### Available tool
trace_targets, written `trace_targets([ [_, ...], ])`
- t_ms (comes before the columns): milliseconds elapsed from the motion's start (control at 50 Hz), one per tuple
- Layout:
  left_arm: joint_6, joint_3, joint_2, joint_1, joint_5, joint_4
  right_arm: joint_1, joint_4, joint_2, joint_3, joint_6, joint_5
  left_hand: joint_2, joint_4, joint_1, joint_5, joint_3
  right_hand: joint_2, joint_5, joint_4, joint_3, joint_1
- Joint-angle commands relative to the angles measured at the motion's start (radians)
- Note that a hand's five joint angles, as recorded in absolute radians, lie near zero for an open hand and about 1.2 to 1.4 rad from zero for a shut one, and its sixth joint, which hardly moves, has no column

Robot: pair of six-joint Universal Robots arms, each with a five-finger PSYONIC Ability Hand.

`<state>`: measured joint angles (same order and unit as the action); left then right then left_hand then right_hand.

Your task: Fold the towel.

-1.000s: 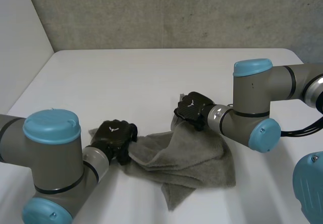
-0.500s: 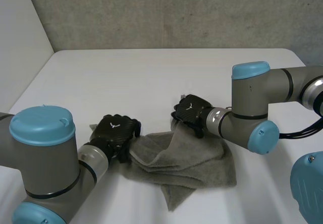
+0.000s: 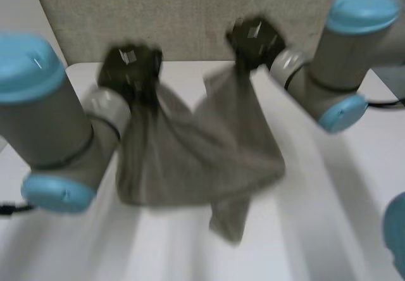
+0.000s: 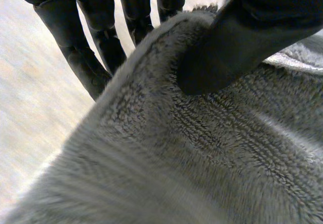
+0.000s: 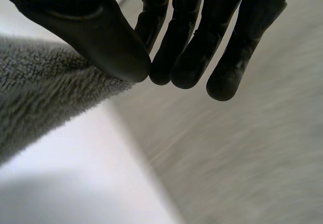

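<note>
Above the white table (image 3: 329, 224), the grey towel (image 3: 196, 154) hangs in the air, spread between both hands, with one drooping corner low over the tabletop; whether that tip touches the table cannot be told. On the table's left side the left hand (image 3: 130, 62) is clamped on an upper corner, its thumb (image 4: 227, 52) pressing the terry cloth against the fingers (image 4: 75, 47) behind the edge. Toward the table's right, the right hand (image 3: 253, 37) pinches the other upper corner between thumb and fingertips. Both grey arms with light-blue caps reach over the table. Beyond the table's far edge stands a rough grey wall (image 3: 190, 9)
</note>
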<state>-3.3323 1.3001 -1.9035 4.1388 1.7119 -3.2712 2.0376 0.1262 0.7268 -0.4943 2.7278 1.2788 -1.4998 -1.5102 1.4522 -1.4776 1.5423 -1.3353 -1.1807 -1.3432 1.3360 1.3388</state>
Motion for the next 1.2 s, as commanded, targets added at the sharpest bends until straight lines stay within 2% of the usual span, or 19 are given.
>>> trace_targets([
  [20,0.005,-0.237,0.037,-0.002,0.135,-0.061,-0.092,-0.281,0.274,-0.197,0.345,0.116,0.103,0.114,-0.056,0.256,-0.146,-0.061,-0.041,-0.053,0.06,0.057],
  [140,0.001,-0.186,0.073,-0.022,0.134,-0.044,-0.109,-0.321,0.404,-0.417,0.342,0.059,0.103,0.114,-0.056,0.256,-0.146,-0.061,-0.041,-0.053,0.06,0.057],
  [200,0.001,-0.042,0.126,-0.034,0.126,-0.007,-0.117,-0.3,0.434,-0.558,0.336,-0.003,0.103,0.114,-0.056,0.256,-0.146,-0.061,-0.041,-0.053,0.06,0.057],
  [240,-0.001,0.051,0.161,-0.037,0.126,-0.001,-0.129,-0.251,0.48,-0.735,0.281,-0.088,0.103,0.114,-0.056,0.256,-0.146,-0.061,-0.041,-0.053,0.06,0.057],
  [260,-0.001,0.161,0.199,-0.038,0.126,-0.001,-0.129,-0.25,0.48,-0.736,0.28,-0.088,0.103,0.114,-0.056,0.256,-0.146,-0.061,-0.041,-0.053,0.06,0.057],
  [280,-0.003,0.268,0.23,-0.04,0.121,-0.011,-0.152,-0.231,0.511,-0.83,0.224,-0.139,0.103,0.114,-0.056,0.256,-0.146,-0.061,-0.041,-0.053,0.06,0.057],
  [300,-0.003,0.269,0.23,-0.04,0.121,-0.012,-0.18,-0.215,0.532,-0.924,0.152,-0.185,0.103,0.114,-0.056,0.256,-0.146,-0.061,-0.041,-0.053,0.06,0.057],
  [340,-0.009,0.461,0.268,-0.038,0.086,-0.06,-0.206,-0.206,0.551,-1.01,0.076,-0.215,0.103,0.114,-0.056,0.256,-0.146,-0.061,-0.041,-0.053,0.06,0.057],
  [360,-0.009,0.462,0.268,-0.038,0.086,-0.061,-0.206,-0.206,0.551,-1.011,0.075,-0.216,0.103,0.114,-0.056,0.256,-0.146,-0.061,-0.041,-0.053,0.06,0.057],
  [400,-0.012,0.621,0.277,-0.037,0.034,-0.135,-0.231,-0.197,0.568,-1.153,-0.07,-0.254,0.103,0.114,-0.056,0.256,-0.146,-0.061,-0.041,-0.053,0.06,0.057],
  [500,-0.039,0.76,0.265,-0.014,-0.017,-0.255,-0.241,-0.142,0.582,-1.265,-0.227,-0.256,0.103,0.114,-0.056,0.256,-0.146,-0.061,-0.041,-0.053,0.06,0.057],
  [640,-0.095,0.782,0.233,0.067,-0.028,-0.314,-0.257,-0.125,0.585,-1.277,-0.215,-0.257,0.103,0.114,-0.056,0.256,-0.146,-0.061,-0.041,-0.053,0.06,0.057],
  [660,-0.102,0.775,0.231,0.084,-0.028,-0.315,-0.255,-0.128,0.586,-1.271,-0.189,-0.253,0.103,0.114,-0.056,0.256,-0.146,0.086,0.106,0.094,-0.087,-0.09],
  [680,-0.102,0.775,0.231,0.084,-0.028,-0.315,-0.255,-0.128,0.586,-1.271,-0.189,-0.253,0.103,0.114,-0.056,0.256,-0.146,0.088,0.108,0.096,-0.088,-0.091],
  [720,-0.107,0.753,0.216,0.087,-0.029,-0.323,-0.252,-0.143,0.586,-1.267,-0.125,-0.248,0.103,0.114,-0.056,0.256,-0.146,0.42,0.44,0.428,-0.421,-0.424],
  [740,-0.107,0.752,0.216,0.087,-0.029,-0.323,-0.252,-0.143,0.586,-1.267,-0.125,-0.248,0.103,0.114,-0.056,0.256,-0.146,0.422,0.442,0.43,-0.423,-0.426],
  [760,-0.107,0.733,0.201,0.09,-0.035,-0.323,-0.251,-0.16,0.589,-1.268,-0.093,-0.246,0.103,0.114,-0.056,0.256,-0.146,0.574,0.594,0.581,-0.574,-0.577],
  [1000,-0.098,0.662,0.083,0.113,-0.038,-0.326,-0.252,-0.276,0.609,-1.326,-0.01,-0.182,0.103,0.114,-0.056,0.256,-0.146,0.921,0.941,0.929,-0.922,-0.925],
  [1200,-0.096,0.659,0.035,0.152,-0.038,-0.324,-0.257,-0.278,0.559,-1.363,-0.025,-0.194,0.103,0.114,-0.056,0.256,-0.146,1.053,1.073,1.061,-1.054,-1.057],
])
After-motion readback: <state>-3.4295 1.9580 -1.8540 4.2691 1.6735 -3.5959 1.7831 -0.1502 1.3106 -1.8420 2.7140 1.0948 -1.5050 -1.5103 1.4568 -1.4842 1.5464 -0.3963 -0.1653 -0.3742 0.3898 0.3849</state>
